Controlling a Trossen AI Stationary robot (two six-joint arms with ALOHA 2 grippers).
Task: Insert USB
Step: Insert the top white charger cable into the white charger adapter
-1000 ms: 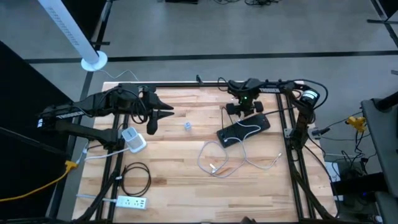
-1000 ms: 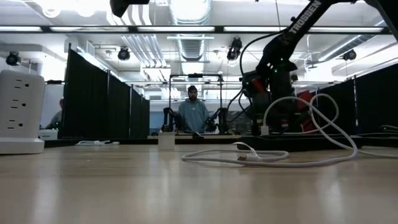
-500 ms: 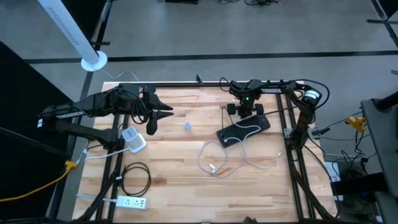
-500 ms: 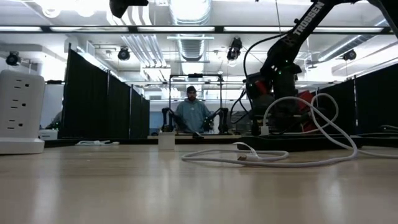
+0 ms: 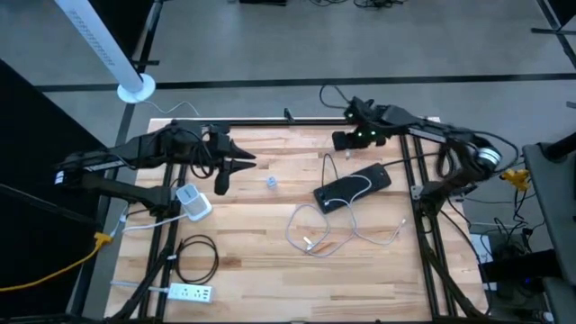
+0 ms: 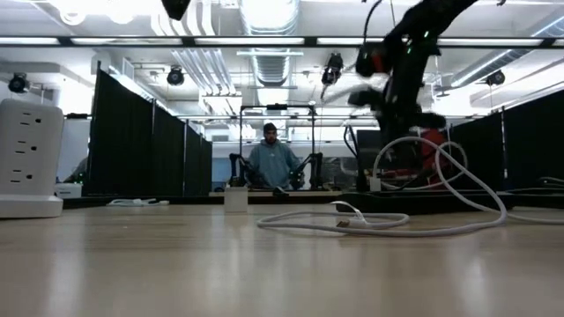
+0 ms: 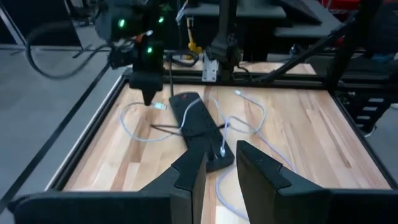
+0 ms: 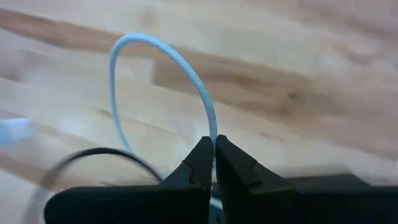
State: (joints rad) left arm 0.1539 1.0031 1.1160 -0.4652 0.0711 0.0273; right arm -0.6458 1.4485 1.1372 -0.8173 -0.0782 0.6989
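Cable [image 8: 198,93] arches lengthwise away from right gripper [image 8: 212,163], pinched between its fingertips.

White cable [image 8: 163,68] cord pinched between right gripper [image 8: 212,163] fingers.

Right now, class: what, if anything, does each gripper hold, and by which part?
The right gripper is shut on the white cable, pinching its cord. The left gripper holds nothing.
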